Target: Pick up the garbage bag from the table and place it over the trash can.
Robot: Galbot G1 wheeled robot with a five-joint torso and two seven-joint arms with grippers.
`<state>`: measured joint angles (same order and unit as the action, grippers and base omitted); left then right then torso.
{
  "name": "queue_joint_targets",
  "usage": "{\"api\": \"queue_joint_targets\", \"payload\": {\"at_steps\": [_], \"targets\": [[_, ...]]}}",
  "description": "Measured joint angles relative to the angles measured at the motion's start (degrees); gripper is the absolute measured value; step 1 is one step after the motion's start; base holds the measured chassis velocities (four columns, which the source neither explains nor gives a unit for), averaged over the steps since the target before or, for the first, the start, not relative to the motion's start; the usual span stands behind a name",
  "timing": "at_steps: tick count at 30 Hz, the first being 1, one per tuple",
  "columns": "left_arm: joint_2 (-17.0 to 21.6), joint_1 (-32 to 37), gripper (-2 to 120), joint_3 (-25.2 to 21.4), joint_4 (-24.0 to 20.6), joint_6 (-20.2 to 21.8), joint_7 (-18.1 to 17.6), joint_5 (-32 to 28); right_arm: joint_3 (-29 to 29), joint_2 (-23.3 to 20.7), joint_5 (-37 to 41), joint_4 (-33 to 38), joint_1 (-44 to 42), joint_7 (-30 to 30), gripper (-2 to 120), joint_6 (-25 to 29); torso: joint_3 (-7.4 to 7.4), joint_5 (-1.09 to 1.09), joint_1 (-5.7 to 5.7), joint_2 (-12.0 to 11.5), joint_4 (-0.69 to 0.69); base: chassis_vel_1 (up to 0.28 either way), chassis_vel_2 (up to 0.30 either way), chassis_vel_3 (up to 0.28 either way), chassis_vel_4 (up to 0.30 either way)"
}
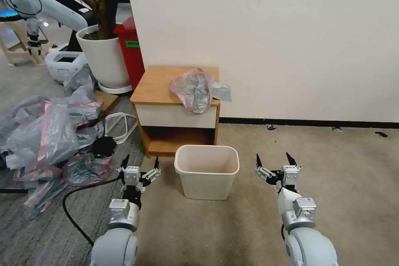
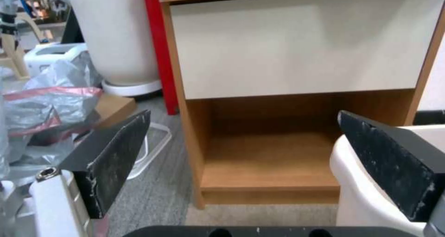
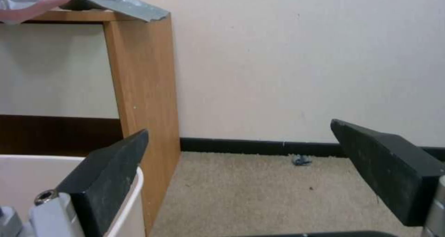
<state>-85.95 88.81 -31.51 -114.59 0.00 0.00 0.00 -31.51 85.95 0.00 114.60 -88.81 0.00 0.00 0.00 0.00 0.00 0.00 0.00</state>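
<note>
I am holding my left gripper (image 1: 140,163) low over the carpet with its fingers spread wide and gripping nothing, just left of the trash can (image 1: 206,170). My right gripper (image 1: 273,159) is hovering just right of the can, likewise wide apart and holding nothing. The garbage bag (image 1: 195,89) is lying crumpled ahead of and above both grippers on the table (image 1: 156,85), drooping over its front edge, beyond the can.
</note>
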Motion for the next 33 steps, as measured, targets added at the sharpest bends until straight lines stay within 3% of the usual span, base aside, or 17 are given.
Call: {"api": "queue_joint_targets", "payload": {"at_steps": [4, 8, 9, 12, 14, 17, 28, 29, 30, 32, 33], "targets": [[0.31, 0.44, 100, -0.35, -0.86, 0.28, -0.01, -0.75, -0.08, 0.0, 0.13, 0.27, -0.13, 0.02, 100, -0.06, 0.0, -0.02, 0.0, 0.0, -0.01, 0.0, 0.0, 0.0, 0.0], [3.36, 4.78, 100, -4.32, -8.89, 3.1, -1.69, -8.04, -1.65, 0.02, 3.08, 6.34, -2.59, 1.48, 100, -1.6, 0.0, -0.02, 0.0, 0.0, 0.0, 0.0, 0.0, 0.0, 0.0], [3.36, 4.78, 100, -4.32, -8.89, 3.1, -1.69, -8.04, -1.65, 0.02, 3.08, 6.34, -2.59, 1.48, 100, -1.6, 0.0, -0.02, 0.0, 0.0, 0.0, 0.0, 0.0, 0.0, 0.0], [6.13, 8.64, 100, -7.88, -16.08, 5.69, -3.32, -14.62, -3.5, 0.06, 6.69, 13.63, -5.59, 3.22, 100, -3.53, -0.01, 0.0, 0.0, 0.0, 0.0, 0.0, 0.0, 0.0, 0.0], [7.39, 9.29, 100, -8.25, -17.14, 4.22, -3.68, -16.49, -4.15, 0.09, 7.94, 16.12, -6.64, 3.84, 100, -4.22, -0.01, 0.03, 0.0, 0.0, 0.04, 0.0, 0.0, 0.0, 0.0], [10.15, 9.06, 100, -7.48, -14.32, 0.33, -3.18, -19.01, -4.87, 0.11, 9.35, 18.95, -7.8, 4.55, 100, -4.99, 0.0, -0.04, 0.0, 0.0, -0.01, 0.0, 0.0, 0.0, 0.0], [11.44, 7.45, 100, -4.97, -7.47, -3.24, -0.36, -19.49, -3.5, -0.02, 11.3, 18.07, -7.17, 5.07, 100, -4.42, 0.0, 0.01, 0.0, 0.01, -0.01, 0.0, 0.0, 0.0, 0.0], [11.44, 7.12, 100, -4.67, -6.47, -3.85, -0.16, -19.47, -0.54, -0.37, 14.15, 15.03, -5.37, 5.52, 100, -2.68, -0.01, -0.08, 0.0, 0.0, -0.02, 0.0, 0.0, 0.0, 0.0], [11.46, 6.95, 100, -4.51, -6.0, -4.28, -0.15, -19.48, 1.72, -0.56, 16.13, 12.74, -4.13, 5.76, 100, -1.68, 0.0, 0.07, 0.0, 0.0, 0.02, 0.0, 0.0, 0.0, 0.0], [11.56, 6.79, 100, -4.26, -5.46, -4.88, -0.15, -19.6, 3.18, -0.8, 17.65, 11.1, -3.08, 6.04, 100, -0.67, 0.0, 0.04, 0.0, 0.0, 0.02, 0.0, 0.0, 0.0, 0.0], [11.59, 6.59, 100, -3.89, -5.11, -5.31, -0.14, -19.8, 4.07, -1.04, 18.51, 9.74, -1.95, 6.24, 100, -0.1, 0.0, -0.08, 0.0, 0.0, 0.02, 0.0, 0.0, 0.0, 0.0]]}}
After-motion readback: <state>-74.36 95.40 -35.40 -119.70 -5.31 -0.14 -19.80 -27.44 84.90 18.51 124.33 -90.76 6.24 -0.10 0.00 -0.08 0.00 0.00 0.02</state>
